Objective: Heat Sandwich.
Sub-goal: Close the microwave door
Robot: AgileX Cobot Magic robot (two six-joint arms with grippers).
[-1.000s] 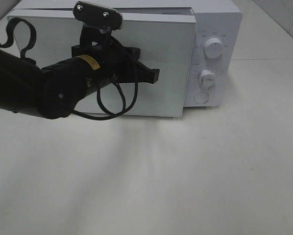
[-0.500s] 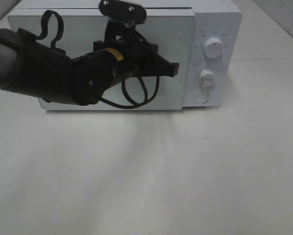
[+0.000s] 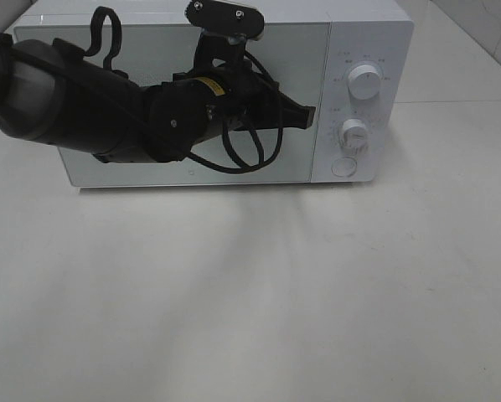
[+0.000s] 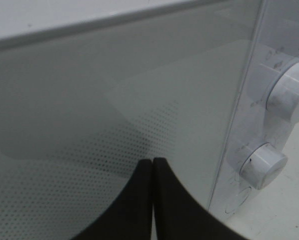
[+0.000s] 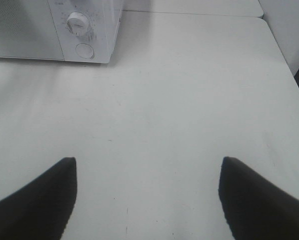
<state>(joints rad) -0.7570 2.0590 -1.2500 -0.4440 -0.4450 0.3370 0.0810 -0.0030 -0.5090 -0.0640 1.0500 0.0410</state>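
Observation:
The sandwich is hidden. The white microwave (image 3: 372, 38) stands at the back of the table with its glass door (image 3: 296, 59) flush against the body. My left gripper (image 3: 304, 118) is shut and empty, its tips held together right at the door near the hinge-free right edge; the left wrist view shows the two fingers (image 4: 152, 161) meeting against the dotted door glass (image 4: 89, 125). My right gripper (image 5: 147, 162) is open and empty, hovering over bare table in front of the microwave (image 5: 89, 30). It is outside the exterior view.
The control panel to the right of the door carries an upper knob (image 3: 364, 82), a lower knob (image 3: 354, 133) and a round button (image 3: 343, 167). The white table (image 3: 259, 293) stretches in front. A wall or panel edge (image 5: 289, 30) stands at the table's far right.
The microwave door has swung from ajar to flush with the body, with my left arm moving right and toward it. The right gripper stayed open.

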